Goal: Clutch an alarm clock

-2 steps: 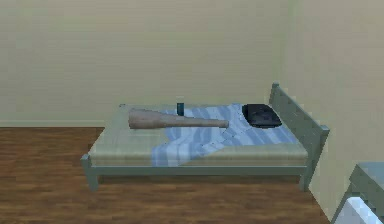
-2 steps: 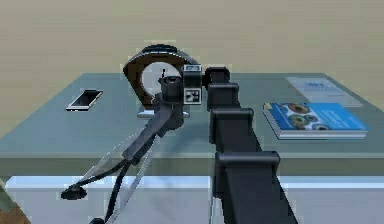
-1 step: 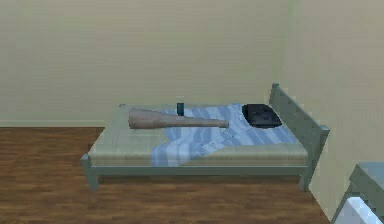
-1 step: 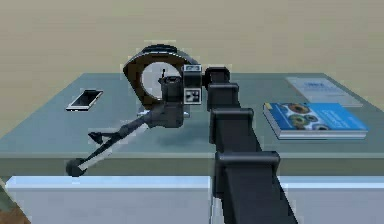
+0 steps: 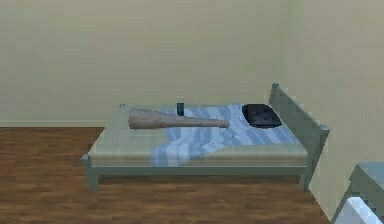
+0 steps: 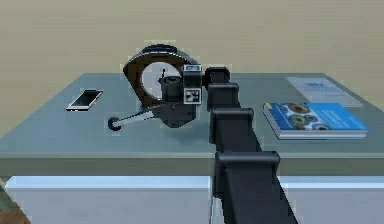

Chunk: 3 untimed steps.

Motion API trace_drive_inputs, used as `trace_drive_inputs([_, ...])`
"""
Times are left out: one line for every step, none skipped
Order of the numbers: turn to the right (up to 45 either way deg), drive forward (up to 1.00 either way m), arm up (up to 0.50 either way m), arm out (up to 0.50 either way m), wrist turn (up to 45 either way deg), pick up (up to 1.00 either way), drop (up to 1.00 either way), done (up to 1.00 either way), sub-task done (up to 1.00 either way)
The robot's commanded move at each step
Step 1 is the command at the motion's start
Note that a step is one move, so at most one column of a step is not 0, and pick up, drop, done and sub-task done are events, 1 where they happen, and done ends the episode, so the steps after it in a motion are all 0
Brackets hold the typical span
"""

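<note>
Gripper (image 6: 120, 123), thin-fingered and dark, hung near a round, dark-rimmed alarm clock (image 6: 155, 72) on the smooth grey table (image 6: 60, 130); whether it held anything was unclear.

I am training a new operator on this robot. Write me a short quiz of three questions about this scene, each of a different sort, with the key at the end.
1. True or false: in the forward view, a baseball bat lies on the bed.
2. Multiple choice: in the arm side view, what lies on the grey table to the left of the alarm clock?
A) a phone
B) a mug
C) a pair of scissors
3. Fill in the missing word: on the table, to the right of the arm, lies a ____ with a blue cover.

Key: 1 true; 2 A; 3 book.
</note>
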Motion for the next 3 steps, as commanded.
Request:
trace_drive_inputs([0.0, 0.0, 0.0, 0.0, 36.0, 0.0, 0.0, 0.0, 0.0])
trace_drive_inputs([0.0, 0.0, 0.0, 0.0, 0.0, 1.0, 0.0, 0.0, 0.0])
trace_drive_inputs([0.0, 0.0, 0.0, 0.0, 0.0, 0.0, 0.0, 1.0, 0.0])
